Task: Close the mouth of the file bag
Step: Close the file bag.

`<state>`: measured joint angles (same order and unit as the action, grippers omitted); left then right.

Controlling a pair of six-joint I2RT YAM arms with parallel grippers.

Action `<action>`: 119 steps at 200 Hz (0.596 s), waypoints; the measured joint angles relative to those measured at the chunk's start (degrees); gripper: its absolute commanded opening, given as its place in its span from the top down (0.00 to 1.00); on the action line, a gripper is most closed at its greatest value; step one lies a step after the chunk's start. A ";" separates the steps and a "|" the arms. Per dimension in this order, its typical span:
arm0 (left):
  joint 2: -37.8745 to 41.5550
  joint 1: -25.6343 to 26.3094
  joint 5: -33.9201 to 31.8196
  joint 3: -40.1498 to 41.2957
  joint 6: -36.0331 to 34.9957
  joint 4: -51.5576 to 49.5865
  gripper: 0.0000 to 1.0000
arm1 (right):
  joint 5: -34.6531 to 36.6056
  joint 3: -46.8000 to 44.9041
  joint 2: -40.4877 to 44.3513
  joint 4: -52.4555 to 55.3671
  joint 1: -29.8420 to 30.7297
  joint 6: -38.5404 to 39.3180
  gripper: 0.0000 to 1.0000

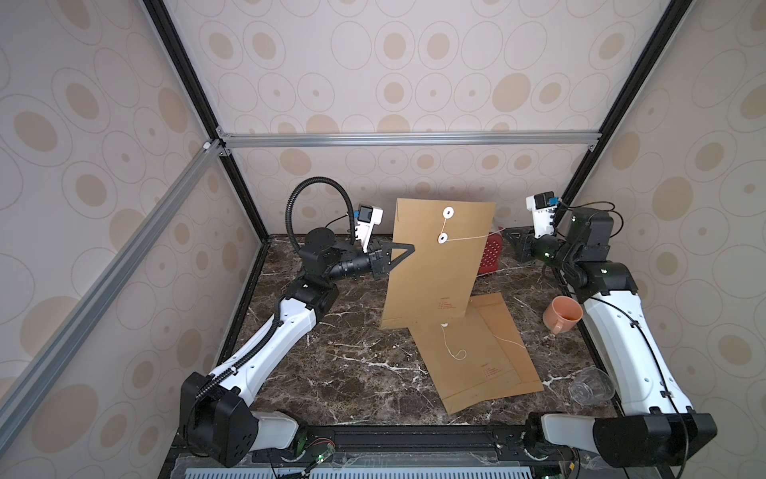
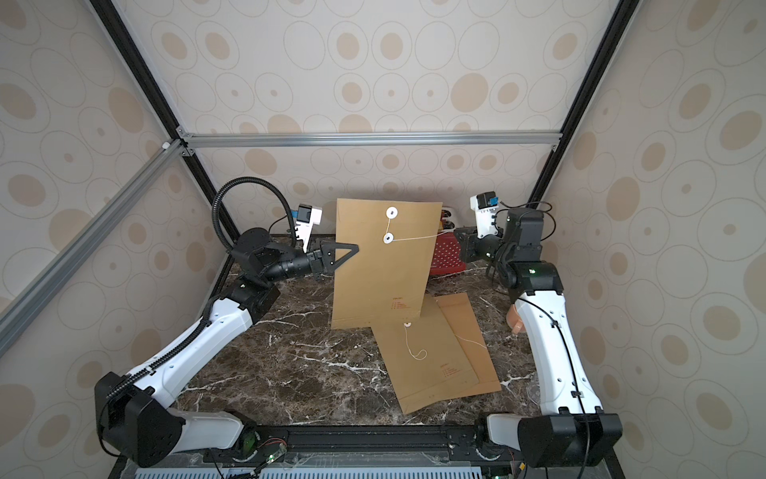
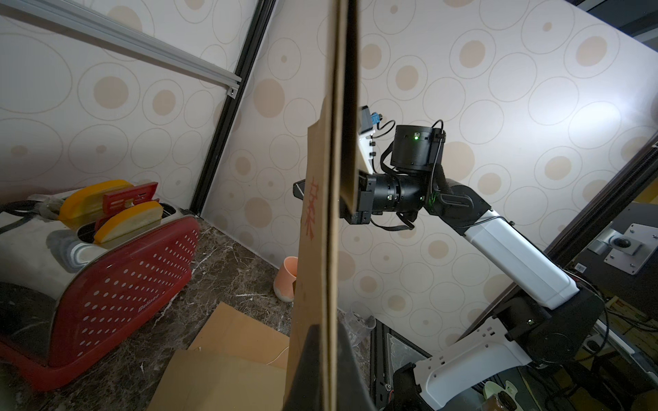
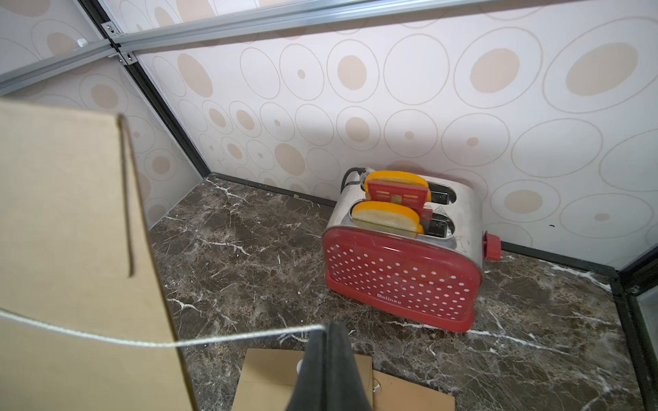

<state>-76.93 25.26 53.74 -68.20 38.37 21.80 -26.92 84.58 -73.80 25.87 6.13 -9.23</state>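
The left end effector (image 1: 404, 251) is clamped on the left edge of a brown file bag (image 1: 431, 273), holding it upright above the middle of the counter (image 1: 344, 373). The bag's long axis runs close to vertical, leaning slightly. Its mouth end points up and its clasp face is turned toward the arms' bases. Whether its bottom edge touches the counter cannot be told. In the left wrist view the bag (image 3: 331, 213) shows edge-on.

Near the top, an upper disc (image 1: 448, 213) and a lower disc (image 1: 442, 238) sit one above the other, joined by a white string (image 1: 472, 238). From the lower disc the string runs with a slight sag to the right, into the right end effector (image 1: 510, 238), whose fingers (image 4: 325, 356) are pressed together on it.

Behind the bag's right edge, a red dotted toaster (image 1: 491, 255) stands at the back wall, largely hidden by the bag in both top views. Bread slices (image 4: 384, 217) stand in its slots. Two spare file bags (image 1: 485, 373) lie flat and overlapping in front of the held one. Right of them are an orange mug (image 1: 563, 314) and a clear cup (image 1: 590, 385), beside the right arm.

The counter is dark veined marble, enclosed by walls (image 1: 414, 62) papered in beige ovals and an aluminium frame (image 1: 406, 139).
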 measured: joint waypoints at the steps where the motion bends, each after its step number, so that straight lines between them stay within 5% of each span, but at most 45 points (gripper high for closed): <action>1: 0.00 0.00 0.00 0.00 0.00 0.00 1.00 | 0.00 0.02 -0.02 0.00 -0.02 0.02 1.00; 68: 0.00 1.49 -3.17 -2.56 -6.67 -11.13 1.00 | -1.07 1.22 0.66 0.02 -0.07 -0.42 1.00; 119: 0.00 1.97 -5.05 -3.63 -10.45 -17.05 1.00 | -2.40 10.82 -1.03 1.31 -0.04 -0.39 1.00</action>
<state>-76.93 27.22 48.69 -71.83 27.92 4.75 -29.32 95.39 -74.83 27.18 6.09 -9.63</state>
